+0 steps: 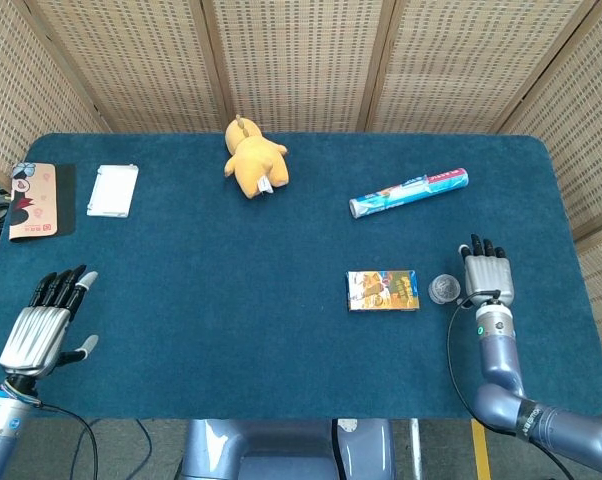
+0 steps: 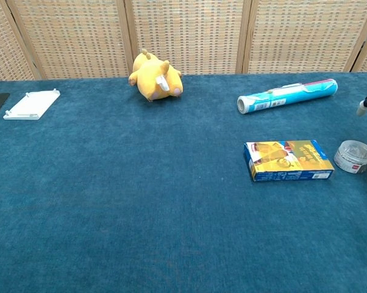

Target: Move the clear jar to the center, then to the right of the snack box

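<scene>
The clear jar point(image 1: 443, 289) point(image 2: 353, 156) stands upright on the blue cloth just right of the snack box point(image 1: 382, 290) point(image 2: 288, 160), with a small gap between them. My right hand point(image 1: 487, 276) is beside the jar on its right, fingers apart and off it; in the chest view only a fingertip point(image 2: 366, 104) shows at the right edge. Near the front left corner my left hand point(image 1: 47, 322) hovers with fingers spread and nothing in it.
A yellow plush toy point(image 1: 254, 157) lies at the back middle. A blue tube point(image 1: 408, 193) lies behind the snack box. A white flat object point(image 1: 113, 190) and a printed card point(image 1: 31, 200) sit at the back left. The table's right edge point(image 1: 581, 300) is close to my right hand.
</scene>
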You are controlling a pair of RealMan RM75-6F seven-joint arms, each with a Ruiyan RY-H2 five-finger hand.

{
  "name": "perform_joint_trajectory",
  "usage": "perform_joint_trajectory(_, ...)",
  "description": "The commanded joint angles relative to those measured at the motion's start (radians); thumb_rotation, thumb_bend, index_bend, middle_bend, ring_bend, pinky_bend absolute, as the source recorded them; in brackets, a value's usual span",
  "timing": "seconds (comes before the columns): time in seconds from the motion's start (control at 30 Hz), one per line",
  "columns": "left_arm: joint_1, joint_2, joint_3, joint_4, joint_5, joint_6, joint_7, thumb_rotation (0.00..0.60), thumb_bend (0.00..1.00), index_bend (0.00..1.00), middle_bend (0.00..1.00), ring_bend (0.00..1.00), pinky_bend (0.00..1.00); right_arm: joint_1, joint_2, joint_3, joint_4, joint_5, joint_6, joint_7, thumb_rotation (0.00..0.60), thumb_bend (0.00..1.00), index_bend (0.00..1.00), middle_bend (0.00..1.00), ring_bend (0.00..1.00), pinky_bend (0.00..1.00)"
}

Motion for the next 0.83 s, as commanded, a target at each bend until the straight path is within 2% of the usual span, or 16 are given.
perform_joint_trajectory(0.03, 0.001, 0.0, -0.001, 0.002, 0.0, 0.001, 0.0, 0.6, 0.29, 0.0, 0.0, 0.0, 0.0, -0.017, 0.027, 0.006, -0.048, -0.057, 0.025, 0.042, 0.6, 0.0, 0.16, 0.0, 0.0, 0.1)
perform_joint_trajectory(0.17, 0.003, -0.003, 0.0, 0.004, -0.002, 0.002, 0.006, 0.6, 0.29, 0.0, 0.0, 0.0, 0.0, -0.05, 0.062, -0.006, -0.13, -0.184, 0.084, 0.109, 0.6, 0.0, 0.15, 0.0, 0.0, 0.08)
perform_joint_trajectory(0.37, 0.012, -0.014, 0.006, 0.006, 0.003, 0.014, 0.021, 0.6, 0.29, 0.0, 0.0, 0.0, 0.0, -0.162, 0.1, -0.087, -0.233, -0.473, 0.229, 0.283, 0.6, 0.0, 0.11, 0.0, 0.0, 0.07)
perform_joint_trajectory(0.5, 0.023, -0.024, 0.009, 0.014, 0.009, 0.031, 0.02, 0.6, 0.29, 0.0, 0.0, 0.0, 0.0, -0.237, 0.102, -0.138, -0.224, -0.604, 0.313, 0.401, 0.6, 0.0, 0.08, 0.0, 0.0, 0.05)
perform_joint_trajectory(0.63, 0.039, -0.043, 0.013, 0.038, 0.019, 0.053, 0.013, 0.6, 0.29, 0.0, 0.0, 0.0, 0.0, -0.318, 0.099, -0.181, -0.172, -0.726, 0.418, 0.516, 0.6, 0.0, 0.06, 0.0, 0.0, 0.04)
perform_joint_trajectory(0.83, 0.043, -0.064, 0.016, 0.078, 0.02, 0.053, 0.023, 0.6, 0.29, 0.0, 0.0, 0.0, 0.0, -0.392, 0.099, -0.209, -0.11, -0.803, 0.497, 0.596, 0.6, 0.0, 0.02, 0.0, 0.0, 0.02)
